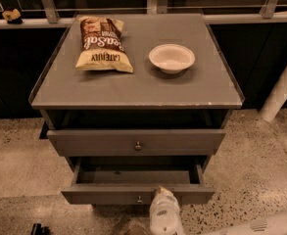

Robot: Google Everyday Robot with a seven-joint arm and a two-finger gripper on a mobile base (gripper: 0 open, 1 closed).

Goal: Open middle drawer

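Well, the middle drawer [104, 195] sits pulled out toward the camera. The gripper [161, 195] is at its front, just right of the knob [139, 199]. Can't tell if it's open or closed.

A chip bag [104, 44] is lying flat on the left side of the grey cabinet top [138, 89]. A white bowl [171, 58] is sitting upright to its right, not touching it. Some small yellowish thing [11, 14] is resting on the back ledge [15, 24], far left. A white pole [280, 89] is slanting down to the speckled floor [15, 153] on the right. The gripper [165, 212] is hanging low, bottom centre.
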